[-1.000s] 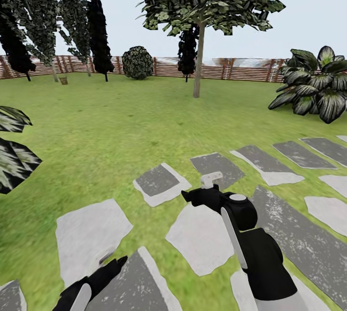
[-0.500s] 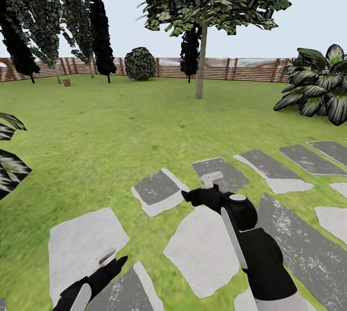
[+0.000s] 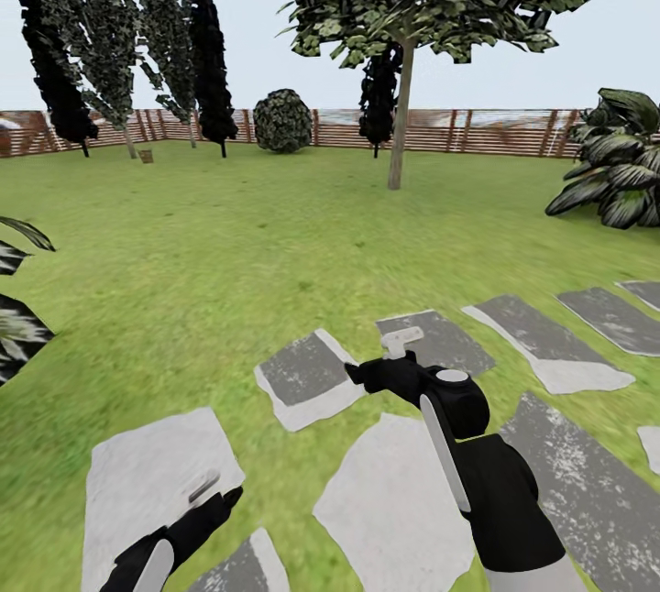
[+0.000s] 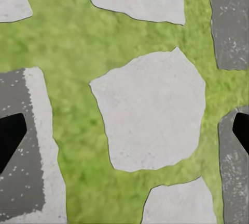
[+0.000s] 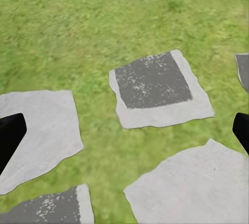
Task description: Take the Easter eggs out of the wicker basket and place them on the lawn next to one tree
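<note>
Both grippers, left (image 3: 203, 488) and right (image 3: 401, 342), spread wide and empty over stepping stones (image 3: 307, 378) (basket (image 3: 147, 156) far off by fence (image 3: 477, 130)).

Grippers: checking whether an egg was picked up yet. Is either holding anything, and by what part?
Nothing is held. The left gripper and right gripper are open over stones and grass.

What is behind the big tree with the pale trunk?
Behind the tree runs the brown slat fence, with a dark, thin-trunked tree just beside it on the lawn. The trunk covers a strip of fence, and what lies beyond the fence is too blurry to tell.
</note>
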Tool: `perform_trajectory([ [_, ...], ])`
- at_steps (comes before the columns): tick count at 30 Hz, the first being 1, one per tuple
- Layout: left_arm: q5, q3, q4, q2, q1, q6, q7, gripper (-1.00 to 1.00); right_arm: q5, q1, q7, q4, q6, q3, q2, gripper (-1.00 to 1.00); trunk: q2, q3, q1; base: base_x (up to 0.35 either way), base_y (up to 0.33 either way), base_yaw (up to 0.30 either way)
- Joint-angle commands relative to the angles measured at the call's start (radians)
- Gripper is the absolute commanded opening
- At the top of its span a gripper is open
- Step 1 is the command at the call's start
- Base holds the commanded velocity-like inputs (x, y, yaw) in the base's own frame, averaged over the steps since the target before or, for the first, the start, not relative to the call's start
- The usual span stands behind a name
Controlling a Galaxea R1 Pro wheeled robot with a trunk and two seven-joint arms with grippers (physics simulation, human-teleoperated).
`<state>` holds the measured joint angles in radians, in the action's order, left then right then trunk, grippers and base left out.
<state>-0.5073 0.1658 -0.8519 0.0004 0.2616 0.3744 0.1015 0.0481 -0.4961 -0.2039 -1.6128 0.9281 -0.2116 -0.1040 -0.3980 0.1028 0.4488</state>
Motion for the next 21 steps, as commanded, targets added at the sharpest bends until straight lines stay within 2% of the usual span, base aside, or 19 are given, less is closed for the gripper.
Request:
perform_trajectory([
  [1, -0.006, 0.002, -0.001, 0.0, 0.001, 0.008, 0.003, 1.0, 0.006, -0.001, -0.005, -0.001, 0.005, 0.0, 0.0, 1.0, -0.002, 0.002, 0.001, 0.334, -0.084, 0.01],
  [21, -0.007, 0.003, -0.001, 0.0, 0.001, 0.008, 0.003, 1.0, 0.006, -0.001, -0.005, -0.001, 0.005, 0.0, 0.0, 1.0, -0.002, 0.002, 0.001, 0.334, -0.084, 0.002],
])
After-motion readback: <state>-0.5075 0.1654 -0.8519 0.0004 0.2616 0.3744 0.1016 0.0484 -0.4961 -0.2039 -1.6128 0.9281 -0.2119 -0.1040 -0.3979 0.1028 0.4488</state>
